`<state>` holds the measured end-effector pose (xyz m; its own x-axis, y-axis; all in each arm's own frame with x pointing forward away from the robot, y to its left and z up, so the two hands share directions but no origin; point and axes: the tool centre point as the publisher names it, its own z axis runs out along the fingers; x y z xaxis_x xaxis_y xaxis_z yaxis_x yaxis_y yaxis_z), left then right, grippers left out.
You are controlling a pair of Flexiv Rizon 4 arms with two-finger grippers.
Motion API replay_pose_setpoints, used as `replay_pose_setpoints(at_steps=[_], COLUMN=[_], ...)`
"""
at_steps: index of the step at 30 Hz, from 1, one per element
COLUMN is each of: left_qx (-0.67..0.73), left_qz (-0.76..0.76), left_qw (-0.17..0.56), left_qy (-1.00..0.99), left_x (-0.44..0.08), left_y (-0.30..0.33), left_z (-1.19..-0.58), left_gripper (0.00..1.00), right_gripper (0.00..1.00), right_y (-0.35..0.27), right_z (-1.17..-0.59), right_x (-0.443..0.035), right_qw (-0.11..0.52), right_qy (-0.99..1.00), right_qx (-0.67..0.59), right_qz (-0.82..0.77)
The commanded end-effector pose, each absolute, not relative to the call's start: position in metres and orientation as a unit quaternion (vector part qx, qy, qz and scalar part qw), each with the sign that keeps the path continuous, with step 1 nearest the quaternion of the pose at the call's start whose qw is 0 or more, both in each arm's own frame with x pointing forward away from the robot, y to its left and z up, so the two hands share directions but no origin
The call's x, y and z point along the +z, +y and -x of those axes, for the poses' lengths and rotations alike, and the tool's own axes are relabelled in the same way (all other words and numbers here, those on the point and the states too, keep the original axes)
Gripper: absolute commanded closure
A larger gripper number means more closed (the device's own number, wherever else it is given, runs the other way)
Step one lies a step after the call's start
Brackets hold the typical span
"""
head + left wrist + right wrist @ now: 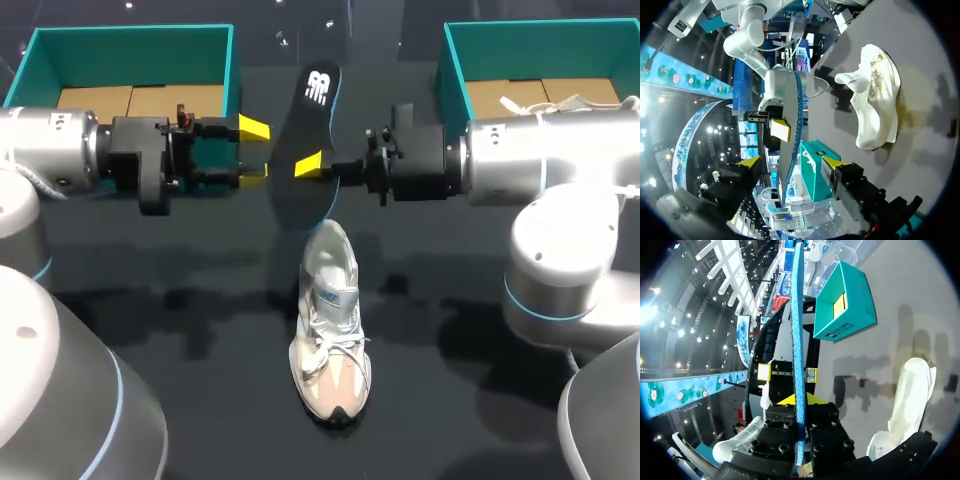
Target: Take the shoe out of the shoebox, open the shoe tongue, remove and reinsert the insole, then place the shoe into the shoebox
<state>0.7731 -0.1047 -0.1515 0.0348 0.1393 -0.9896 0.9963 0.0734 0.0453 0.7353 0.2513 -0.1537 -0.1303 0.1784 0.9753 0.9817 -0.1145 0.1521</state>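
The right hand [312, 165] is clamped on the black insole [305, 130] around its middle and holds it up off the tabletop [180, 300]. The insole's logo end points far and its other end hangs over the heel of the shoe [330, 320]. The left hand [253, 150] is level with it, just left of the insole. Its yellow fingers are spread apart, and in the left wrist view the insole [790, 150] stands edge-on between them with a gap on each side. The cream and tan shoe lies on the tabletop near the middle with its toe toward the near edge. The left shoebox [130, 45] sits far left and the right shoebox [520, 40] far right, both teal.
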Motion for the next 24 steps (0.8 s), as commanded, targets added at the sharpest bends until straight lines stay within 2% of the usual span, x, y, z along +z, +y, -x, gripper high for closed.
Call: replay_pose_setpoints(at_steps=[1, 15, 24], left_qx=[-0.421, -0.421, -0.442], left_qz=[-0.538, -0.538, -0.424], left_qw=[0.473, 0.473, 0.35], left_qy=[0.557, 0.557, 0.708], left_x=[-0.141, -0.141, -0.136], left_y=[-0.088, -0.088, -0.057], left_z=[-0.765, -0.765, -0.766], left_gripper=[0.0, 0.0, 0.0], right_gripper=[1.0, 1.0, 1.0], right_y=[0.242, 0.242, 0.226], right_z=[-0.733, -0.733, -0.739], right_x=[-0.156, -0.156, -0.152], right_qw=[0.396, 0.396, 0.335], right_qy=[-0.535, -0.535, -0.54], right_qx=[-0.527, -0.527, -0.607], right_qz=[0.528, 0.528, 0.477])
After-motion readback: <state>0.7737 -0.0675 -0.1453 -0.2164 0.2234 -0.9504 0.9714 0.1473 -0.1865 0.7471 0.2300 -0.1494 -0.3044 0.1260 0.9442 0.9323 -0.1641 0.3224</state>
